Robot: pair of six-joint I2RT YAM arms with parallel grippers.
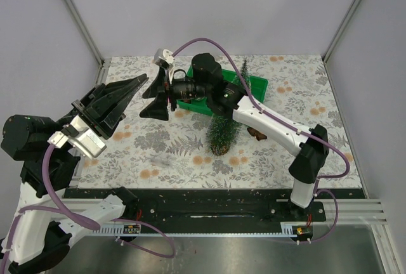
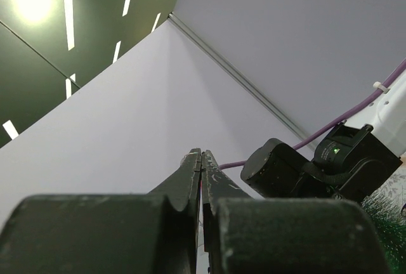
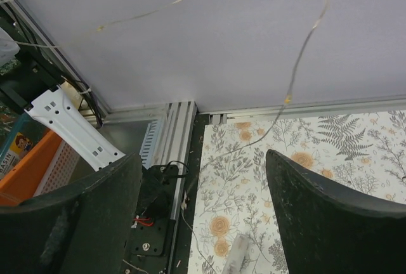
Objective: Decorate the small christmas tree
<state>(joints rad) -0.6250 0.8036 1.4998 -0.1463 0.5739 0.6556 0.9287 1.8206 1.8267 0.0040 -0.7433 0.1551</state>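
Between your fingers the tree [image 1: 222, 131] should feel light and springy. The bristles look soft, so they will give and may shed, and I'd expect it to tip at a nudge. Steady it low down near the base, I'd judge, not at the tip. It stands on the table [image 1: 298, 96] just in front of the tray [image 1: 257, 87], beside the right forearm.

The right gripper [image 1: 150, 99] has its fingers wide apart, aimed left and well clear of the tree. A thin wire [image 3: 298, 65] with tiny lights crosses its wrist view, loose and not pinched. That arm stretches far across from its base.

The left gripper [image 1: 143, 80] has its fingers pressed together — nothing shows between them — and points up toward the wall, its arm folded back at the left.
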